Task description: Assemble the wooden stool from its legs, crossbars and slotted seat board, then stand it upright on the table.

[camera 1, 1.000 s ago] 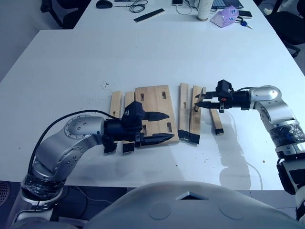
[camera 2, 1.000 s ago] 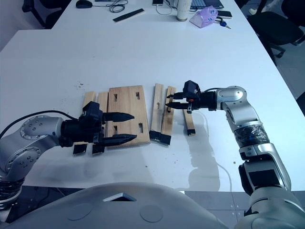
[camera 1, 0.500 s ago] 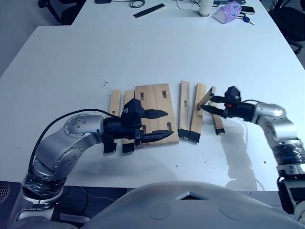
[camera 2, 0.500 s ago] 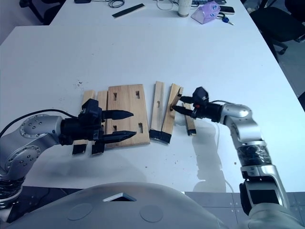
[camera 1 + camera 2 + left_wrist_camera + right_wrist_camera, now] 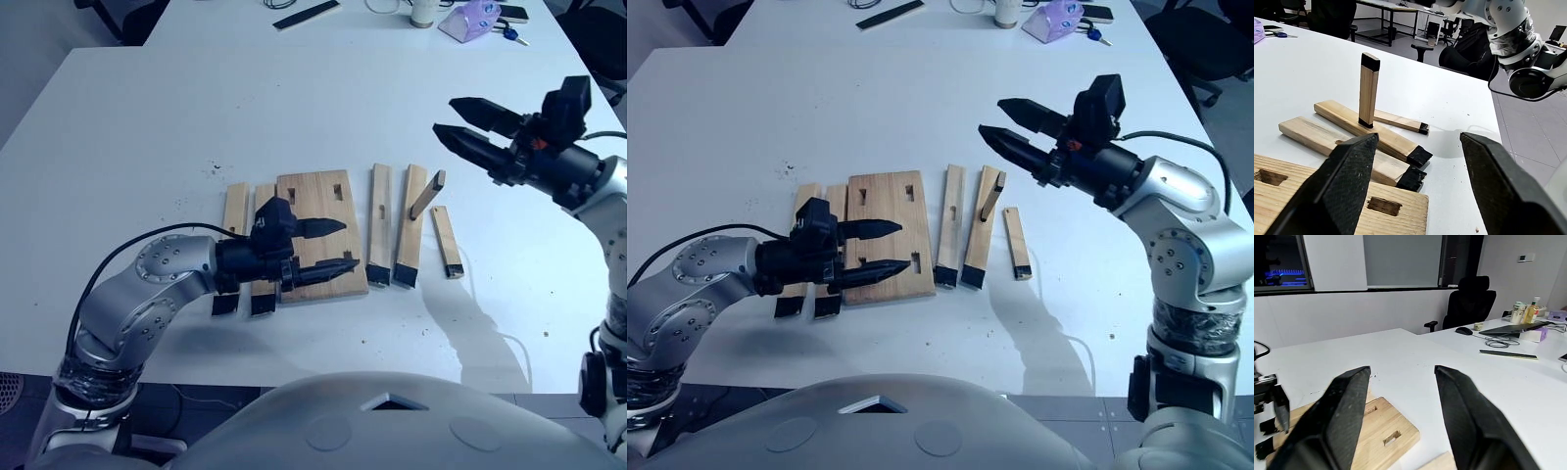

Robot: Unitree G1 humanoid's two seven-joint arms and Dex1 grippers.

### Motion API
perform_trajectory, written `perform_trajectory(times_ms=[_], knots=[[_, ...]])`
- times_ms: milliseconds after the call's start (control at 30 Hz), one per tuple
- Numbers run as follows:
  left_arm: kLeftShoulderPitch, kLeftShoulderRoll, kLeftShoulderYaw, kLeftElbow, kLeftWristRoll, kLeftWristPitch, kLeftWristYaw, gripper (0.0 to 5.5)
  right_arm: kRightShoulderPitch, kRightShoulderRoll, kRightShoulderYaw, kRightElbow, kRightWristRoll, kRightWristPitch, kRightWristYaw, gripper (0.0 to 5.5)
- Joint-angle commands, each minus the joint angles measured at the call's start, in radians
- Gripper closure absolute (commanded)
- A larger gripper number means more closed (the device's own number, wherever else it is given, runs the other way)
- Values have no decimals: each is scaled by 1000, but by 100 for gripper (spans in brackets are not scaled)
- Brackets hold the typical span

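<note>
L gripper open, empty, fingers spread well above near-R corner of seat board; not touching. R gripper part open & empty, held high, well clear of table, above and beyond the R-side parts. Seat board lies flat mid-table, rectangular slots cut thru it. L-side legs, a pair, flat just L of the board, middles hidden under L arm. R-side legs, also a pair, flat just R of it, side by side. Standing crossbar is on end on the outer R leg, roughly upright in L wrist view. Flat crossbar lies just beside that leg, farther R. All parts pale grained wood, legs & crossbars straight slats w/ black end caps. Table white, smooth, few dark specks. Far end: purple object, black strip, cup.
</note>
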State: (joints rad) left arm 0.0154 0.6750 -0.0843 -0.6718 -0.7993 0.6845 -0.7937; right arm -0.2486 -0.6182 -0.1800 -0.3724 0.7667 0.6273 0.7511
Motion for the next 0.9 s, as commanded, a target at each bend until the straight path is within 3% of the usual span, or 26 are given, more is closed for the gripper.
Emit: perform_trajectory(times_ms=[33, 233, 400, 733, 900], knots=[[-20, 0, -10, 9, 13, 1, -2, 241, -70, 29, 37, 86, -55, -31, -18, 309], [-28, -10, -23, 16, 29, 2, 5, 241, -173, 81, 82, 167, -96, -58, -21, 309], [-38, -16, -28, 25, 35, 3, 8, 241, -207, 114, 118, 156, -115, -46, -32, 230], [-33, -29, -33, 31, 57, -2, 20, 241, -316, 163, 147, 180, -164, -58, -60, 230], [-37, -31, -34, 33, 60, 1, 18, 241, -209, 151, 239, 245, -299, -166, -19, 230]])
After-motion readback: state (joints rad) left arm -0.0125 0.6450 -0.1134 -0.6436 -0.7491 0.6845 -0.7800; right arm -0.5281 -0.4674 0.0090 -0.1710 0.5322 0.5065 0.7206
